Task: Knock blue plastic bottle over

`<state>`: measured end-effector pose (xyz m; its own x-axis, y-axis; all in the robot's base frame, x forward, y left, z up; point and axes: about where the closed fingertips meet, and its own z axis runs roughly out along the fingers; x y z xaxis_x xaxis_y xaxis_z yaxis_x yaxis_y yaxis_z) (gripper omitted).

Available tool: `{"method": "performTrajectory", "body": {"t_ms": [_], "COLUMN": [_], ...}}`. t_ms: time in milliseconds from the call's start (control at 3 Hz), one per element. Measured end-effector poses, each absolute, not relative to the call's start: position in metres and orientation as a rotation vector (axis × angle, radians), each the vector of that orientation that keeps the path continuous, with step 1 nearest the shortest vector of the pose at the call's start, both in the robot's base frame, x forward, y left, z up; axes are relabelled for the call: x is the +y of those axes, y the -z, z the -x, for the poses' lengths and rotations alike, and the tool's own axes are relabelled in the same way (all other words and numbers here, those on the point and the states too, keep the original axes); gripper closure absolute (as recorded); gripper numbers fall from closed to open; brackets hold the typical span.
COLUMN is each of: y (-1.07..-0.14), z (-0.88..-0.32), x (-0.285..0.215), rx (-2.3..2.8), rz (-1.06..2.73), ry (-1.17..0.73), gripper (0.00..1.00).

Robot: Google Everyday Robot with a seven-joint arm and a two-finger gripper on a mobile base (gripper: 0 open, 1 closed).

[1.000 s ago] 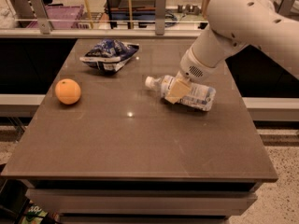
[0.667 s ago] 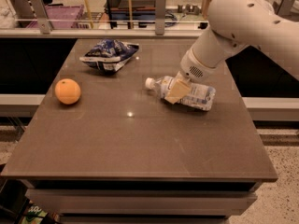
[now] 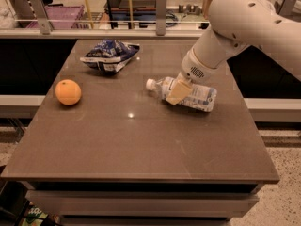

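Observation:
The blue plastic bottle [image 3: 197, 95] lies on its side on the brown table [image 3: 141, 145], right of the middle, with its white cap [image 3: 150, 84] pointing left. My gripper [image 3: 178, 91] comes down from the white arm [image 3: 235, 27] at the upper right. It rests over the bottle's body near the shoulder, touching or just above it.
An orange [image 3: 68, 92] sits at the table's left side. A blue-and-white snack bag [image 3: 109, 55] lies at the back, left of centre. A rail with posts [image 3: 161, 13] runs behind the table. The table's right edge is close to the bottle.

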<state>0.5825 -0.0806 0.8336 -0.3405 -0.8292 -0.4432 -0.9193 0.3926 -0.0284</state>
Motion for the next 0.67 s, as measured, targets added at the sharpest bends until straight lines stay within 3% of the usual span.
{"method": "performTrajectory", "body": {"t_ms": [667], "y": [-0.8329], "z": [-0.5816], "x": [-0.0782], "rx": [2.268], "rz": [1.515], "ry": [-0.32], "gripper": [0.17]}}
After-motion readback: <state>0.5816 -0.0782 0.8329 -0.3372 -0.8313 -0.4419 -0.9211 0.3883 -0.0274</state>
